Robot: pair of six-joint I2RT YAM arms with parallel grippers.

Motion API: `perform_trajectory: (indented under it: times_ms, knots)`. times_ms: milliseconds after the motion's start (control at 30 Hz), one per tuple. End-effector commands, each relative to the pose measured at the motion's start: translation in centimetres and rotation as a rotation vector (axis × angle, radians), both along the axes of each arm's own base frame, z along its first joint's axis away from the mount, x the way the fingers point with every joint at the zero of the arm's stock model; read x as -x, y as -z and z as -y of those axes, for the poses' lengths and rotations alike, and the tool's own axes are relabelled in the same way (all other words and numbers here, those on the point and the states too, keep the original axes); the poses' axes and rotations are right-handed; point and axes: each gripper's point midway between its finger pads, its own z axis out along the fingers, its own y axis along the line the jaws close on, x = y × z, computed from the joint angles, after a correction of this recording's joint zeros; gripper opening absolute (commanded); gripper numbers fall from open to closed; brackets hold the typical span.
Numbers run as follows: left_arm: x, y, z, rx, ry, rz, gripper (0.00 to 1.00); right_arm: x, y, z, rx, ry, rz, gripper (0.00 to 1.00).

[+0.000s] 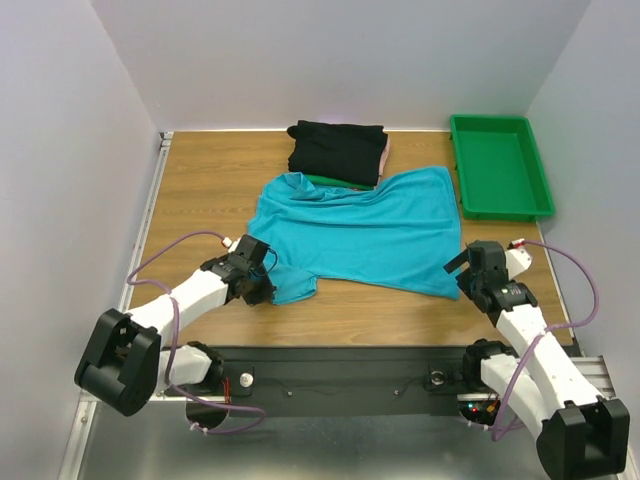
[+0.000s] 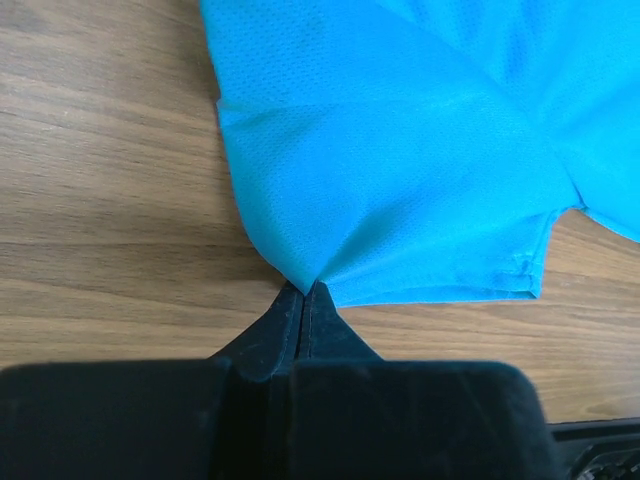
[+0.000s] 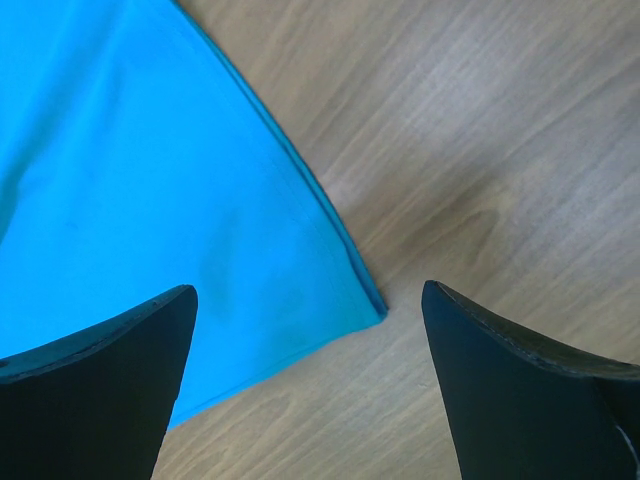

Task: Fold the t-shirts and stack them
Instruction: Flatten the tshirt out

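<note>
Expect slippage at the left gripper (image 2: pixel 303 290) on lifting: pinched on only the extreme sleeve corner of the teal t-shirt (image 1: pixel 370 230), spread flat just left of the green tray (image 1: pixel 500 165). Expect one-sided drag and bunching if pulled before securing the hem. Clamped shut on that sleeve tip at left. At the right gripper (image 3: pixel 305 295): wide open, straddling the hem corner farther from the tray, gripping nothing.
</note>
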Motion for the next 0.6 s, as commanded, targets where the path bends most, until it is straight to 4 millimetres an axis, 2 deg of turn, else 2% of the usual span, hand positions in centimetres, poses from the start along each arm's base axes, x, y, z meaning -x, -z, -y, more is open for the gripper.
perform_trajectory:
  times_ms: [0, 100, 133, 267, 400, 567]
  knots:
    - [-0.4, -1.9, 0.1, 0.019, 0.021, 0.069, 0.00, 0.7, 0.4, 0.0, -0.027, 0.043, -0.042, 1.00]
    - [-0.3, -2.5, 0.2, 0.042, 0.024, 0.093, 0.00, 0.8, 1.1, -0.3, -0.053, 0.053, -0.062, 0.93]
    - [-0.1, -2.9, 0.2, 0.054, 0.022, 0.109, 0.00, 0.9, 1.5, -0.3, -0.056, 0.065, -0.079, 0.86]
    - [0.1, -3.5, 0.1, 0.079, 0.010, 0.144, 0.00, 1.2, 2.6, -0.5, -0.072, 0.077, -0.114, 0.74]
    - [0.7, -3.6, 0.6, 0.115, 0.028, 0.131, 0.00, 1.7, 3.9, -1.3, -0.108, 0.059, -0.149, 0.73]
    - [1.1, -3.3, 0.6, 0.122, 0.031, 0.118, 0.00, 1.8, 4.6, -1.6, -0.127, 0.056, -0.164, 0.67]
